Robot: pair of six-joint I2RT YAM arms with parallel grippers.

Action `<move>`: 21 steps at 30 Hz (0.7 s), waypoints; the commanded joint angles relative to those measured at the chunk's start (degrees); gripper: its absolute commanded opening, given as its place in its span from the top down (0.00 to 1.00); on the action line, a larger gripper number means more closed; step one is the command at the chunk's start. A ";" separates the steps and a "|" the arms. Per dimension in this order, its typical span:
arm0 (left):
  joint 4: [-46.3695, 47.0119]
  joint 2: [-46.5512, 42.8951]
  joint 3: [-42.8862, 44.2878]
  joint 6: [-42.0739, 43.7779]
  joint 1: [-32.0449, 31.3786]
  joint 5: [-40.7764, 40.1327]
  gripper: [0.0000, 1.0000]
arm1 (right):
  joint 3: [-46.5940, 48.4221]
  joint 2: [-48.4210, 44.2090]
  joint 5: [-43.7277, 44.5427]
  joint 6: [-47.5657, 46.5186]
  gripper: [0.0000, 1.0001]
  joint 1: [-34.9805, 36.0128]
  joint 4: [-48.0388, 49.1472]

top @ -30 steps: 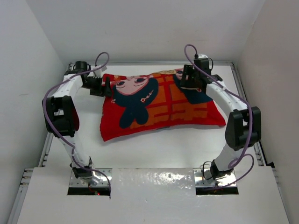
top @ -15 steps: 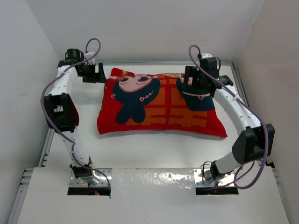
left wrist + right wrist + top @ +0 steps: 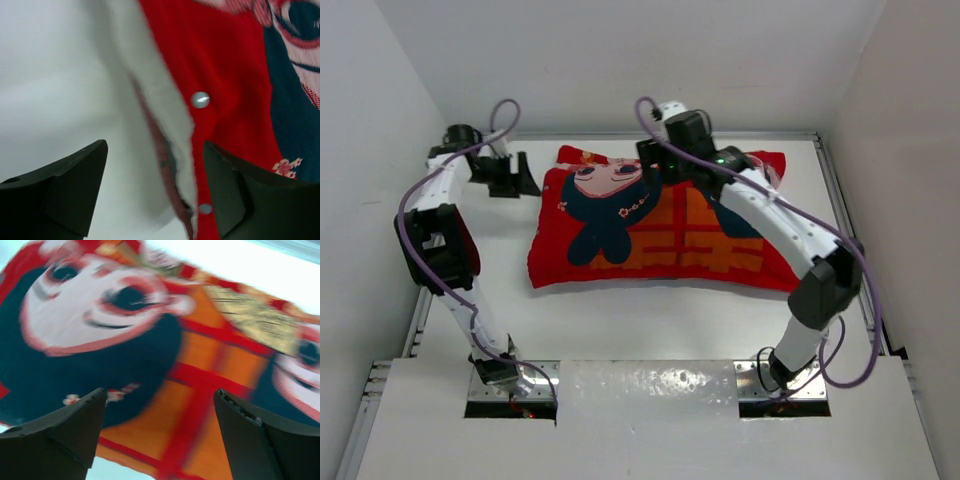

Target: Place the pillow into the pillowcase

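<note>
The red-orange pillowcase lies plump across the middle of the table, cartoon print up. In the left wrist view its left edge gapes between snap buttons, and a strip of the white pillow shows there. From above, the pillow is hidden inside the case. My left gripper hangs open just left of that edge, holding nothing. My right gripper hovers open over the pillowcase near the left child's face, nothing between its fingers.
White walls close in the table at the back and on both sides. Metal rails run along the left and right table edges. The right arm's forearm stretches diagonally over the pillowcase's right half.
My right gripper has swung left from the pillowcase's right end to its upper middle. My left gripper has drawn back left, off the case's edge. The case has settled flatter.
</note>
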 commanded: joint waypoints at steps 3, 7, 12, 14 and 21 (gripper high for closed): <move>-0.96 1.29 -4.31 4.38 -6.97 7.83 0.14 | 6.25 7.18 0.49 -0.83 0.06 4.79 -3.19; 1.51 3.04 -5.29 2.36 -7.59 7.82 0.06 | 4.95 7.36 1.10 -0.11 0.01 4.71 -4.60; -1.22 5.60 -2.56 3.50 -7.59 15.64 0.59 | 0.72 5.34 1.36 -2.22 0.01 4.71 -3.02; -0.95 4.29 -0.81 3.06 -7.59 16.44 0.96 | -0.07 5.42 1.28 -2.49 0.01 4.80 -3.28; 1.85 -2.83 10.77 -2.27 -6.02 19.18 1.00 | 0.80 5.43 2.76 -2.40 0.03 4.62 -4.07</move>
